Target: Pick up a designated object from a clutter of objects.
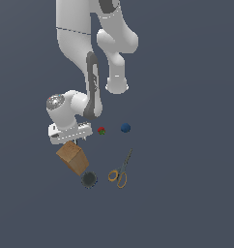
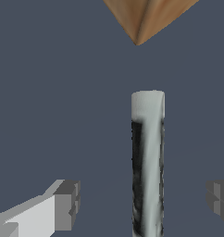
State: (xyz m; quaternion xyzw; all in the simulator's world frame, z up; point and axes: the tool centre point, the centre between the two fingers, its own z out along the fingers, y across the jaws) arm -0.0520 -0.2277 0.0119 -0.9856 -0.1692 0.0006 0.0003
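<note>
The step in hand looks like the approach for the grasp: the tool (image 2: 141, 199) is lowered over the slim black-and-whitish marker-like stick (image 2: 147, 162), and nothing is lifted yet. In the wrist view the tool's two grey fingers (image 2: 66, 203) stand spread wide, one on each side of the stick and both clear of it, so it pinches nothing. The stick lies flat on the dark grey surface (image 2: 49, 92), between the fingers though nearer one of them, with its whitish end pointing toward a corner of the tan-brown box (image 2: 141, 18) just beyond it.

In the exterior view the tool's white hand (image 1: 65, 131) sits low on the left of the clutter, just above the box, and hides the stick from that camera. The dark round ribbed disc (image 1: 89, 179) lies near the box's lower end; the yellow-handled scissors (image 1: 120, 172), the small blue ball (image 1: 125, 128) and the tiny red-and-green ball (image 1: 101, 130) lie further to the exterior view's right.

Next, I judge, the tool needs to settle down around the stick, perhaps centring first, then press together across its narrow width and lift straight up, keeping off the box corner.
</note>
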